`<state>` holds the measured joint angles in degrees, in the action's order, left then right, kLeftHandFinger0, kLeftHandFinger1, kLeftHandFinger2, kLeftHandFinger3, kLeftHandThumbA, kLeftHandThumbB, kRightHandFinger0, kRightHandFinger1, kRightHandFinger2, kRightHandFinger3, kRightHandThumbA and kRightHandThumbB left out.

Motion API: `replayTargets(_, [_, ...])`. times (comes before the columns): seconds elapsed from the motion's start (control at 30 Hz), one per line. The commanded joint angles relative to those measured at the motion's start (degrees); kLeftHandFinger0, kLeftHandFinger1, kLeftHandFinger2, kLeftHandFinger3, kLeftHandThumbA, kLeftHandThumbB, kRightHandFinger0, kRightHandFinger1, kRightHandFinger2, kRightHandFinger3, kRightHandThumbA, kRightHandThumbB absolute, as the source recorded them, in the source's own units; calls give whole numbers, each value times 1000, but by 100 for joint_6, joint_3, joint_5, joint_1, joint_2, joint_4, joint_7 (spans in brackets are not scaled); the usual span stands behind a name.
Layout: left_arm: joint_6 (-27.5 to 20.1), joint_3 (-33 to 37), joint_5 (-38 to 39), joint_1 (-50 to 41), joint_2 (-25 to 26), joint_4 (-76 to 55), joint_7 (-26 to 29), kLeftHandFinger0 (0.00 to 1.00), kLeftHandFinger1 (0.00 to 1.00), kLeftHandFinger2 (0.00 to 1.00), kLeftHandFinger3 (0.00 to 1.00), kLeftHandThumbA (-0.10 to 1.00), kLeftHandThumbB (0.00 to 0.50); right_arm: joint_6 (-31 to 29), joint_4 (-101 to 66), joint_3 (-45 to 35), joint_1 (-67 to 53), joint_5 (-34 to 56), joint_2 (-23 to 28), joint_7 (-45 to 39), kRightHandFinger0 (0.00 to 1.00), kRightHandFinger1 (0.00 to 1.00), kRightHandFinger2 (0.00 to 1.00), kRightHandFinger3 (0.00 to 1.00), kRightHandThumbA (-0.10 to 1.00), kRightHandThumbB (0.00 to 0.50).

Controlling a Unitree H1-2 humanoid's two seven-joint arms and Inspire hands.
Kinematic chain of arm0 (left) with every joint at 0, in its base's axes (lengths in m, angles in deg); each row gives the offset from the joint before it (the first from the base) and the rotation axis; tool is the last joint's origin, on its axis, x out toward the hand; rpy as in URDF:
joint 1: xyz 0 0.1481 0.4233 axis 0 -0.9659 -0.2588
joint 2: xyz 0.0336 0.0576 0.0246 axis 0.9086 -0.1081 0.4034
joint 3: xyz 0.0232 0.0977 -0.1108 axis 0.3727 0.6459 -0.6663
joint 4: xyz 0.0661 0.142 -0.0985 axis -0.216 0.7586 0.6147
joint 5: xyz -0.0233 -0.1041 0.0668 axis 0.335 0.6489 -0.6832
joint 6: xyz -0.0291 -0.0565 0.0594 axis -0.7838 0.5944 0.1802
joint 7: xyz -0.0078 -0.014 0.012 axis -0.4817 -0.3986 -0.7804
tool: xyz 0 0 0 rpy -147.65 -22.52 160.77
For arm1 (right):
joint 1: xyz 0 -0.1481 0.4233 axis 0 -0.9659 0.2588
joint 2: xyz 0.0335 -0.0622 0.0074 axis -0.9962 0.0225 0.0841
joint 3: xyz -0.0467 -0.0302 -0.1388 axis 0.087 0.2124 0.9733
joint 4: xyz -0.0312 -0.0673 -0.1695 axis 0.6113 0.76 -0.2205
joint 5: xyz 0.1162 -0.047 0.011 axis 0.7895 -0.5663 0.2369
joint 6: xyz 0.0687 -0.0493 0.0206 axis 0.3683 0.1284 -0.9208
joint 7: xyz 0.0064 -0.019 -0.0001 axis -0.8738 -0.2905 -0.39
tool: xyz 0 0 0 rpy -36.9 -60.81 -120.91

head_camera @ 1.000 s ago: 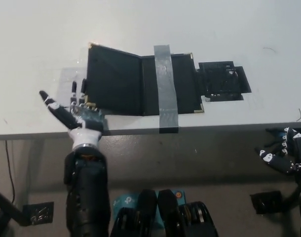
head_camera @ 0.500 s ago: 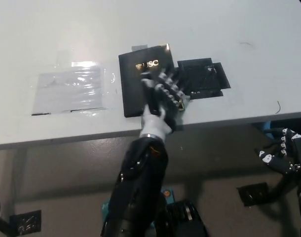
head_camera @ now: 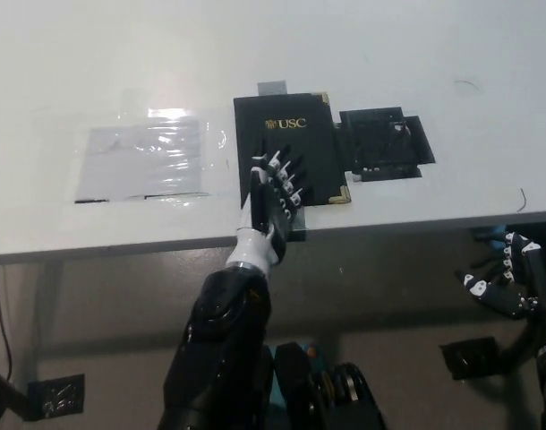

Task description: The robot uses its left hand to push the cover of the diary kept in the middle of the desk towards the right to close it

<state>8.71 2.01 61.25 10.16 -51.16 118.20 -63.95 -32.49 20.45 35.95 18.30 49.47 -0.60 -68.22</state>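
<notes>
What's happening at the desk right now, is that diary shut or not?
The diary lies closed near the front edge of the white desk, its USC cover facing up. The left robot hand is held edge-on over the cover's lower part, fingers spread. The right robot hand hangs below the desk edge at the right, off the work. Clear plastic sheeting lies left of the diary, a black pad to its right.

The left robot hand (head_camera: 271,193) covers the near left part of the closed diary (head_camera: 291,148), the right robot hand (head_camera: 506,282) is partly cut off by the right picture edge, and the black item (head_camera: 385,143) right of the diary is too blurred to identify.
</notes>
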Motion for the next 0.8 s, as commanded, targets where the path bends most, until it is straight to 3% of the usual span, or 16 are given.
replayTargets(0.0, [-92, -214, 94, 104, -68, -144, -166, 1000, 1000, 1000, 1000, 1000, 365, 14, -176, -35, 112, -52, 54, 17, 156, 274, 372, 607, 815, 151])
replayTargets(0.27, [391, -554, 694, 42, -361, -1329, -356, 1000, 1000, 1000, 1000, 1000, 348, -19, -182, -33, 58, -152, 94, 79, 153, 254, 350, 586, 825, 146])
replayTargets(0.37, [734, -416, 714, -43, -420, -2180, -315, 1000, 1000, 1000, 1000, 1000, 378, 13, -222, -37, 77, -138, 132, 32, 158, 256, 349, 592, 823, 131])
replayTargets(0.43, [890, -150, 513, -125, -309, -2760, -413, 1000, 1000, 1000, 1000, 1000, 378, 16, -199, -49, 72, -110, 147, 10, 155, 251, 346, 596, 825, 133])
replayTargets(0.47, [1001, 197, 199, -172, -83, -3289, -560, 1000, 1000, 1000, 1000, 1000, 347, 14, -182, -44, 77, -137, 152, 27, 133, 243, 345, 595, 812, 128])
replayTargets(0.63, [1295, 940, -361, -354, 455, -4482, -757, 1000, 1000, 1000, 1000, 1000, 319, -2, -182, -83, 38, -38, 142, -10, 107, 229, 334, 590, 742, 98])
replayTargets(0.73, [1411, 1292, -675, -490, 819, -5258, -862, 1000, 1000, 1000, 1000, 1000, 279, -11, -163, -66, 44, -31, 148, -33, 138, 251, 349, 593, 750, 105])
replayTargets(0.77, [1124, 1498, -1149, -748, 1174, -5743, -1031, 1000, 1000, 1000, 1000, 1000, 229, 22, -172, -49, 41, -65, 167, -39, 159, 262, 358, 595, 783, 119])
